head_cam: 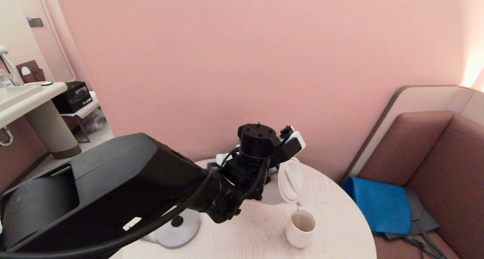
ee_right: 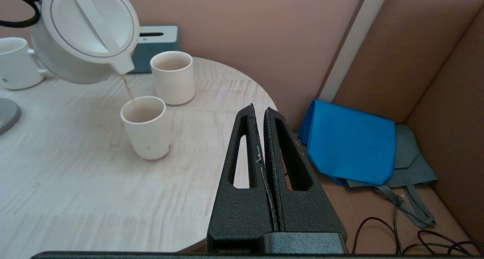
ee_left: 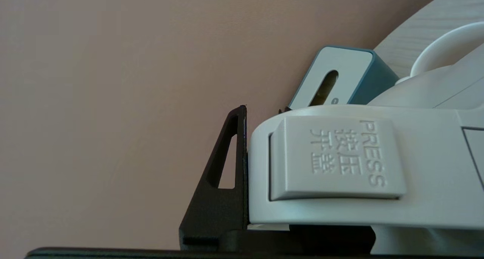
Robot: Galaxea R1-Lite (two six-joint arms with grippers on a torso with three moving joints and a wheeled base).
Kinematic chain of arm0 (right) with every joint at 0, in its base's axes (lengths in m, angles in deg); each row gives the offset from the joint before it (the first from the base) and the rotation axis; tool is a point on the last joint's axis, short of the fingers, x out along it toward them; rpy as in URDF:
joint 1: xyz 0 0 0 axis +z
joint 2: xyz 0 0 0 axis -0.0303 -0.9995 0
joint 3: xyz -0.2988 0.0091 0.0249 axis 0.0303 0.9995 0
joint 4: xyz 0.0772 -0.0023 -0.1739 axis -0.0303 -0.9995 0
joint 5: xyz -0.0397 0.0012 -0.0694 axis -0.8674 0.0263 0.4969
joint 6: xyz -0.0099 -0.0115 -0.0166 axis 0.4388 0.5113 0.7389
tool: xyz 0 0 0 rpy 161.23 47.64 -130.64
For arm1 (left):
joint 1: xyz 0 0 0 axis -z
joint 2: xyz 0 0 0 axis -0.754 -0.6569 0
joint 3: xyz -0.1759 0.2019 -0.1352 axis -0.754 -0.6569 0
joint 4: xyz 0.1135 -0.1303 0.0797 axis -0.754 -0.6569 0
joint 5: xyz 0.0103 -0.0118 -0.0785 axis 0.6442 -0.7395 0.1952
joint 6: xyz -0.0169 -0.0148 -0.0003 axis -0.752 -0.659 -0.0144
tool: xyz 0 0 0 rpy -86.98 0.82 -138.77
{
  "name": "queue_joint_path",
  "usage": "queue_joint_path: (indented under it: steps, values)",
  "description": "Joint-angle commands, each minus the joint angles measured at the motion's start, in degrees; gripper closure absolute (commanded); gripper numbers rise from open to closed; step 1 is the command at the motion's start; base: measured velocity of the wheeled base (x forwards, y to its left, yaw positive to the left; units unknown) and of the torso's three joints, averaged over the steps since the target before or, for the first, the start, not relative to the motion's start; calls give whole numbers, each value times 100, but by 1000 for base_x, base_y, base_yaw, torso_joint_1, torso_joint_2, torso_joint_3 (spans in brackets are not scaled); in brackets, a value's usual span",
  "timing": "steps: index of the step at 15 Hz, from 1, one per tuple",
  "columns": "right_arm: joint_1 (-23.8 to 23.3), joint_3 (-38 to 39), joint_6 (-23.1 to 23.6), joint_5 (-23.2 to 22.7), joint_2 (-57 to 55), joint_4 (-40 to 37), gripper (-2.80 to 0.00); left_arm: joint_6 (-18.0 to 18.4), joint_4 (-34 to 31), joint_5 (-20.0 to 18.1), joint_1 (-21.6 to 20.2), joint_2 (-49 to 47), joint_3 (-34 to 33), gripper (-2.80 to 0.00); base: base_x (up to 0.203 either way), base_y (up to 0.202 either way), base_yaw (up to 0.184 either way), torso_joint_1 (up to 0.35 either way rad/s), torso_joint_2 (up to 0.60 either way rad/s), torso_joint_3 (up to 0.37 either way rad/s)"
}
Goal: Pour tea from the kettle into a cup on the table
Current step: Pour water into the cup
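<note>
Left gripper (ee_left: 245, 168) fingers pinching kettle (head_cam: 290, 179) handle, kettle tilted, tea (ee_right: 128, 90) streaming into cup (ee_right: 147, 128) on surface (ee_right: 75, 168). Right gripper (ee_right: 261, 117) fingers pressed together, beside surface edge.

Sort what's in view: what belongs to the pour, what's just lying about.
In use: white plastic kettle, tilted in the left gripper; brown tea stream; plain white cup; round pale table.
Lying about: ribbed cup, handled mug, teal tissue box, blue bag.
</note>
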Motion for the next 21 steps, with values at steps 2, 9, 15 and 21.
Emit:
queue_joint_path:
  steps: [2,9,15,21]
  values:
    - [2,0,2,-4,-7,-2,0,175,39,17,5,9,67,0,0,0,0,0,0,0]
    - [2,0,2,-4,-7,-2,0,393,30,0,5,9,237,0,0,0,0,0,0,0]
    - [2,0,2,-4,-7,-2,0,511,39,0,14,27,246,0,0,0,0,0,0,0]
    - [2,0,2,-4,-7,-2,0,519,39,3,20,44,214,0,0,0,0,0,0,0]
